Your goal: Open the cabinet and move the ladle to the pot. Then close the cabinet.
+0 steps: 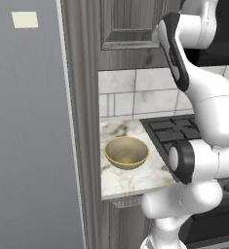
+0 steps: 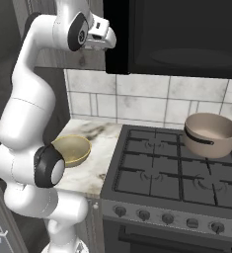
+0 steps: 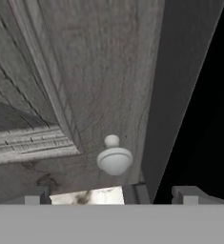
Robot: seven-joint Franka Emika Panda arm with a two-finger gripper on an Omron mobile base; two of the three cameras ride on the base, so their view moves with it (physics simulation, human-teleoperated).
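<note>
**Up at the wall cabinet: open gripper held before the knob**

Close before the cabinet [image 3: 89,71] door, the gripper [image 3: 111,194] is held with its jaws spread wide and nothing between them. The small round knob [image 3: 114,157] is seen just beyond the fingertips [image 3: 35,196] in the hand view, not touched, and the door is shut against its frame. The white arm [image 1: 208,107] is raised high toward the lower edge of the raised-panel door [image 1: 130,24].

Down on the marble counter [image 1: 135,177], a golden bowl [image 1: 126,152] is set left of the stove [image 2: 176,168]. The brown pot [image 2: 210,134] is placed on the stove's far right burner, well apart from the bowl. A tall grey panel [image 1: 28,136] is seen at the left.
</note>
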